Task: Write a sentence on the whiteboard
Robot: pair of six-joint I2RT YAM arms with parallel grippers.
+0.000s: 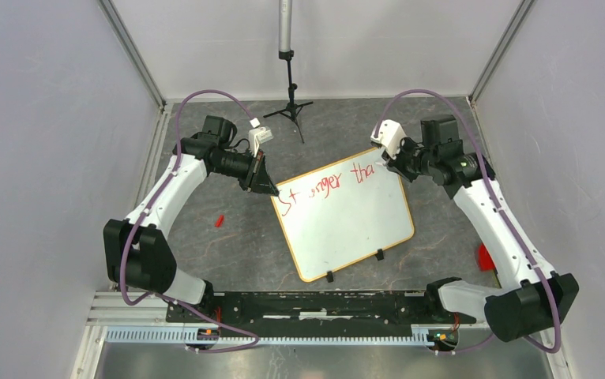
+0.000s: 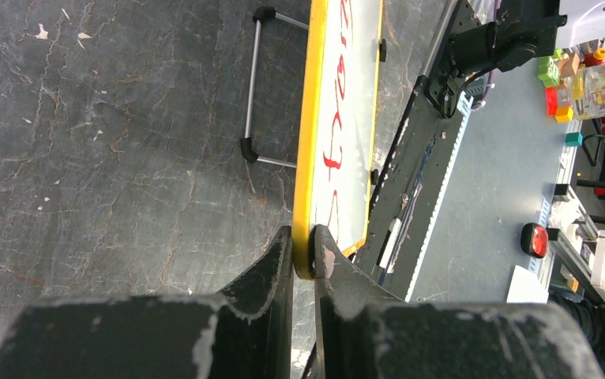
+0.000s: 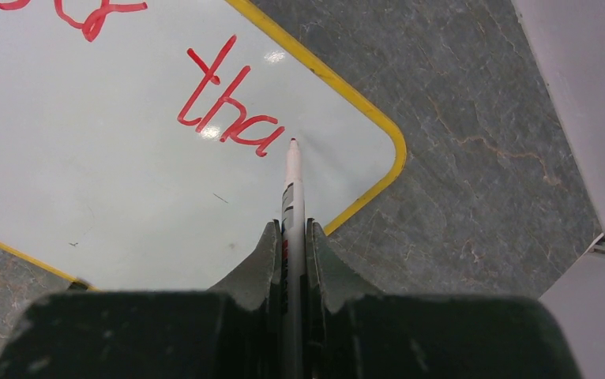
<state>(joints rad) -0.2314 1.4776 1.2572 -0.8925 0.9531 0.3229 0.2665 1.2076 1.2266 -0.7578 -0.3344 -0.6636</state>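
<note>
On the desk (image 1: 228, 253), left hand (image 2: 303, 253) clamps the whiteboard (image 1: 355, 229) by its corner while right hand (image 3: 291, 237) grips a red marker (image 3: 291, 181) at "tha" of the sentence (image 1: 327, 188); the scant margin risks strokes running off the edge.

The whiteboard (image 1: 347, 225) is white, framed yellow-orange; its sentence (image 1: 327, 188) red; the surface (image 1: 228, 257) veined dark grey; the marker (image 3: 292, 181) white, red-tipped

Bright, even light from overhead washes the whiteboard (image 1: 345, 225), leaving only faint soft shadows around it and two small glare spots on its surface in the right wrist view, with all three pictures sharp.
</note>
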